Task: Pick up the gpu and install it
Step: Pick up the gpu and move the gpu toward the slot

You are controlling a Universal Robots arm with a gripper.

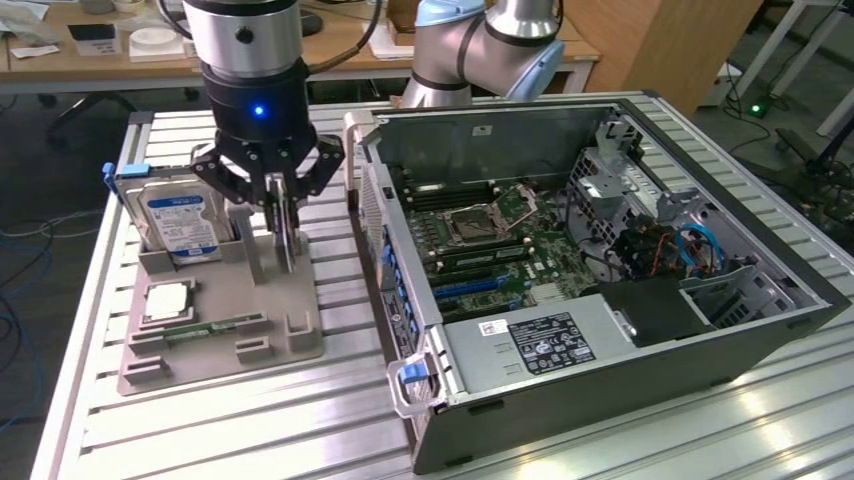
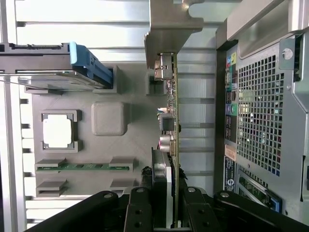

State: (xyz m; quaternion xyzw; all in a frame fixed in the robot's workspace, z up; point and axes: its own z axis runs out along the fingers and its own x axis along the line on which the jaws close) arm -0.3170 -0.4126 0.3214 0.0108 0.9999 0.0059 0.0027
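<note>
Gripper (image 1: 276,212) pinched the gpu (image 1: 286,255), which stood upright in its grey holder (image 1: 214,350), left-centre of the exterior frame.
Likely light and stiff but fragile; its full thickness, across cooler and board, looked the safest hold.

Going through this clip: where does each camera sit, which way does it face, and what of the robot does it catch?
Exterior view: raised beside the slatted aluminium table, looking down over the grey plastic parts holder and the open black computer case; it catches the arm's silver wrist and black gripper.
Wrist view: on the wrist, facing straight down past the gripper onto the dark, edge-on gpu card.
Shared: gripper, gpu card, parts holder, computer case, blue-labelled silver hard drive.
</note>
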